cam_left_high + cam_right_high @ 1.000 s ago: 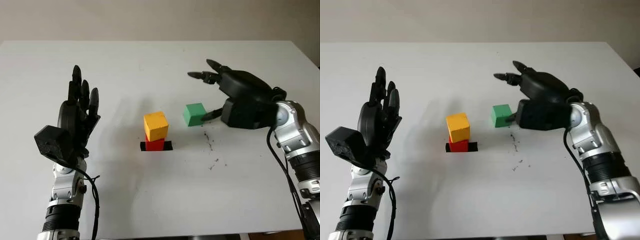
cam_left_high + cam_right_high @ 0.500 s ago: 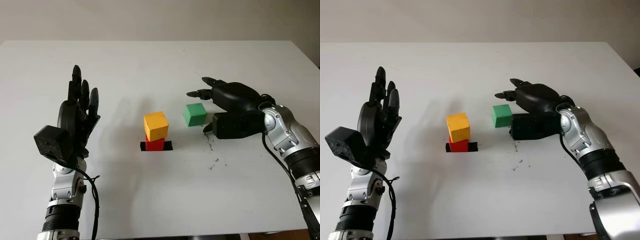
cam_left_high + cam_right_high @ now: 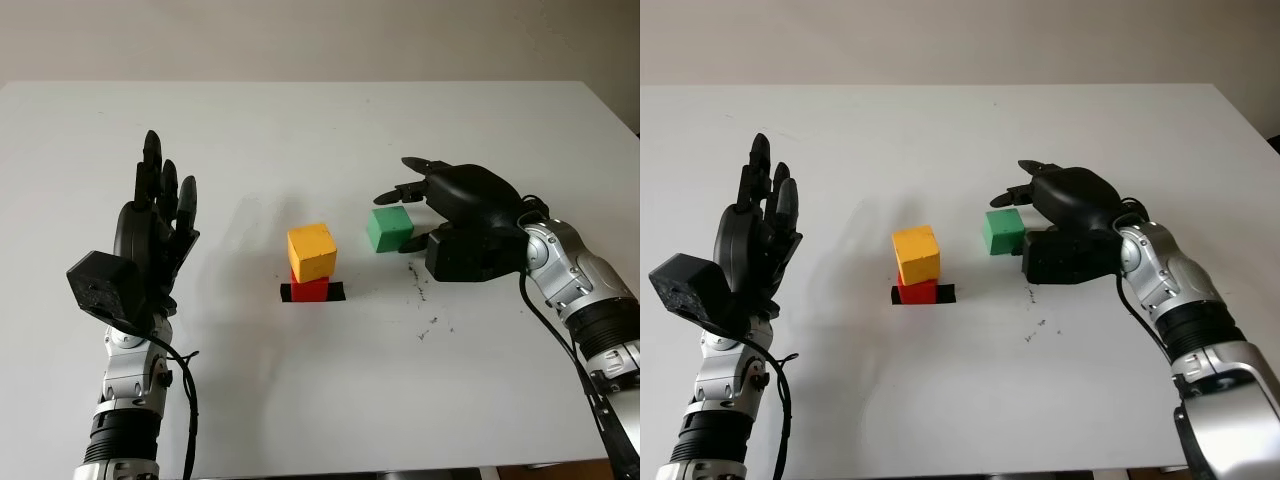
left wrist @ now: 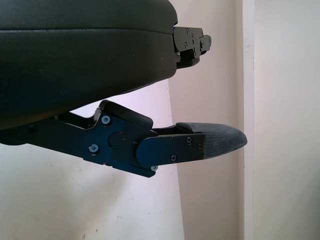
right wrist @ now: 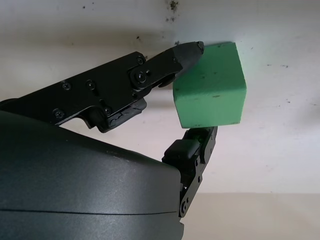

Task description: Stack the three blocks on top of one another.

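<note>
Your white counter (image 3: 330,400) carries everything. Left hand (image 3: 150,235) is raised off to the side, open. Right hand (image 3: 455,215) has fingers open around the green block (image 3: 389,228), hiding its far side. Yellow block (image 3: 312,252) mostly covers the red block (image 3: 310,288).

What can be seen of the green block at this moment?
The green block is a small matte cube with slightly rounded edges and a few dark specks, looking like painted wood. It sits upright on the white table, right of the yellow-on-red stack and apart from it. The right robot hand is closing around it: fingertips are at opposite sides, but it is not lifted.
</note>
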{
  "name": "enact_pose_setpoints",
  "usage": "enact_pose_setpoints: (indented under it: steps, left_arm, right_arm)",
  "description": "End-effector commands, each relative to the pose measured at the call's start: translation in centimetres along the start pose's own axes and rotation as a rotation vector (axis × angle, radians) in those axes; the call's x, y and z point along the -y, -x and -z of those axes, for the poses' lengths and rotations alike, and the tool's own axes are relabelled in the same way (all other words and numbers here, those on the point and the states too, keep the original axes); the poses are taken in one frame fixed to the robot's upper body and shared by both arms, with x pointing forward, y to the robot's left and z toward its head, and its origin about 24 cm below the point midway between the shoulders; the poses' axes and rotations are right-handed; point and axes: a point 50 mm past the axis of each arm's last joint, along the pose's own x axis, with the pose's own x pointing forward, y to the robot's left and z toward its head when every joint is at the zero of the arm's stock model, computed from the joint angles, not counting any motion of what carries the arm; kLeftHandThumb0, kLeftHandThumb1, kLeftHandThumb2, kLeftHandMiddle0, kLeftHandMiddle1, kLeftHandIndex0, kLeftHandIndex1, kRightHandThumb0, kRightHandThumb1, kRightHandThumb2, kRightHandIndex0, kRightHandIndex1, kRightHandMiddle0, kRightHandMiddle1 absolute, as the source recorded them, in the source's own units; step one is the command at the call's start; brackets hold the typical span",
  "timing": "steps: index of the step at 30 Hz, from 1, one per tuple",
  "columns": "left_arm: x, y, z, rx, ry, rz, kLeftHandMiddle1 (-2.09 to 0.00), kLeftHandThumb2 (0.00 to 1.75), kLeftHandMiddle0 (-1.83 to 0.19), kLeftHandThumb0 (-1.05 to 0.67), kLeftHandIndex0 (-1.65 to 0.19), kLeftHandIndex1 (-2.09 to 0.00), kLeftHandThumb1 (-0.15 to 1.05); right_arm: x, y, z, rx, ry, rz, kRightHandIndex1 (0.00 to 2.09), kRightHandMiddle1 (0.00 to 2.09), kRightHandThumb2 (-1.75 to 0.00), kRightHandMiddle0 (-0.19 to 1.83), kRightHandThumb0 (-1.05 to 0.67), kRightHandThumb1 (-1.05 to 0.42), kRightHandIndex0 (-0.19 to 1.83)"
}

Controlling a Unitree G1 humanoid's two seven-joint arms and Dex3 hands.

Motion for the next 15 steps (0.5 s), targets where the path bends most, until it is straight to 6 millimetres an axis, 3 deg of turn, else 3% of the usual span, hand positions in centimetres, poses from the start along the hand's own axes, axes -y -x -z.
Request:
enact_pose_setpoints:
  steps: [1,10,15]
  left_arm:
    - [-0.33,0.09,-0.23,0.011,-0.008,-0.004,-0.06,0.46,0.04,-0.72,0.06,-0.06,1.05]
    - [-0.36,0.12,-0.20,0.009,-0.008,-0.009,-0.05,0.45,0.04,-0.72,0.06,-0.06,1.05]
    - [-0.37,0.21,-0.18,0.008,-0.012,-0.003,-0.05,0.47,0.04,-0.71,0.06,-0.06,1.05]
  right_arm:
    - [0.67,-0.29,-0.32,0.020,-0.006,0.026,0.09,0.25,-0.06,0.72,-0.49,-0.89,0.18]
    - [0.14,-0.35,-0.29,0.020,-0.055,0.009,0.07,0.32,-0.05,0.70,-0.49,-0.88,0.18]
    - [0.12,-0.31,-0.40,0.027,-0.077,0.036,0.06,0.87,-0.06,0.54,-0.43,-0.90,0.22]
